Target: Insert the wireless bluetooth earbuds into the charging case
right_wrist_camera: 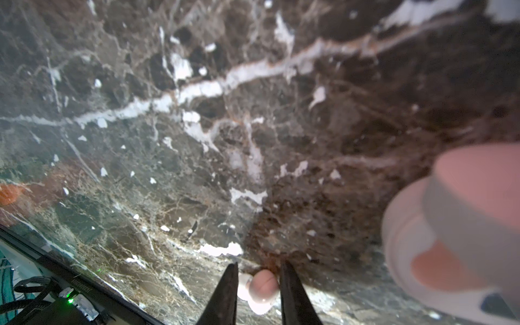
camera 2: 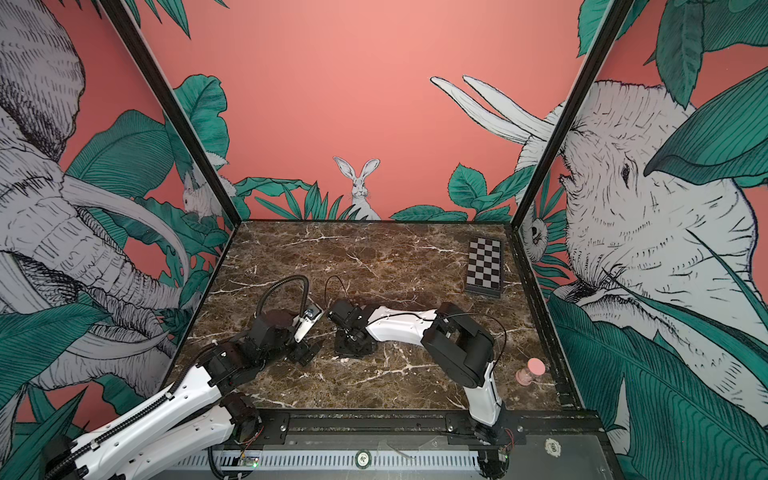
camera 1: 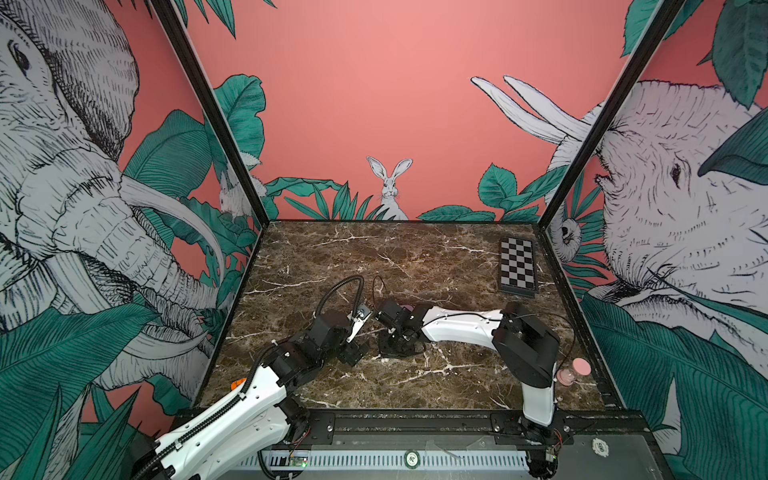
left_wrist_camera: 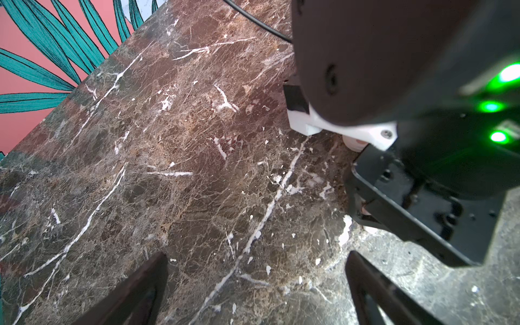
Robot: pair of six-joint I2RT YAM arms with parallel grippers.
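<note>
Both top views: left gripper and right gripper low over marble tabletop centre; pink sand timer at 4 o'clock edge, checkerboard at 2 o'clock.

Left wrist view: left gripper jaws spread wide, empty, over bare marble.

Right wrist view: right gripper jaws flank peach earbud; contact unclear. Open charging case nearby, blurred.

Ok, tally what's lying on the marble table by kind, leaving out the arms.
Charging cases: 1, beside the right gripper.
Sand timer: 1, apart at the right in a top view.
Earbuds in view: 1, between that gripper's fingers.
Checkerboard: 1.
Orange object: 1, at the left front edge.
Total: 5.
</note>
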